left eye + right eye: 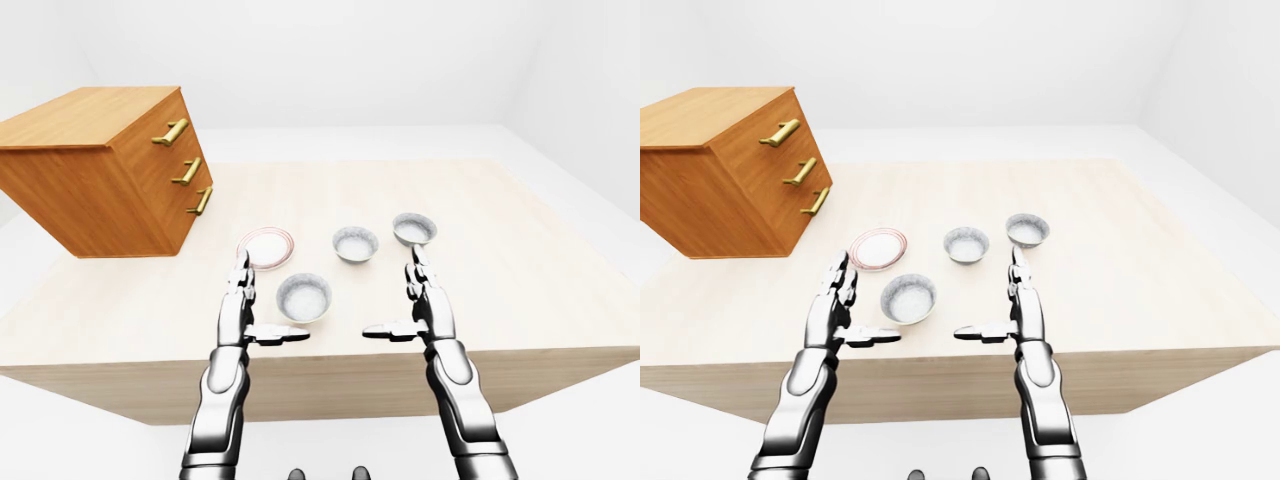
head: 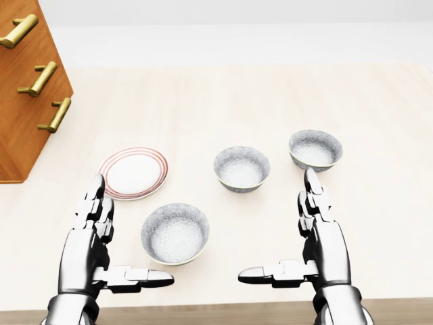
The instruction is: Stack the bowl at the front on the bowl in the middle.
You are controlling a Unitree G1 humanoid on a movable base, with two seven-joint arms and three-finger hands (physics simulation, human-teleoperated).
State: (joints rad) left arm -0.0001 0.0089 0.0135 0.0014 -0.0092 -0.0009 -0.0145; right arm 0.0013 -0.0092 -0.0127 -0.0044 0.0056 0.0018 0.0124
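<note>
Three grey speckled bowls sit on the pale wooden table (image 2: 223,95). The nearest bowl (image 2: 175,233) lies low in the head view, the middle bowl (image 2: 241,168) up and to its right, and the third bowl (image 2: 315,149) farther right. My left hand (image 2: 111,240) hovers just left of the nearest bowl, fingers straight up and thumb pointing right, open and holding nothing. On the other side, my right hand (image 2: 294,233) stands to the right of that bowl and below the third bowl, likewise open and empty.
A white plate with red rings (image 2: 133,173) lies left of the middle bowl, above my left hand. A wooden drawer chest with brass handles (image 2: 27,88) stands at the upper left. The table's near edge (image 1: 320,355) runs just under both hands.
</note>
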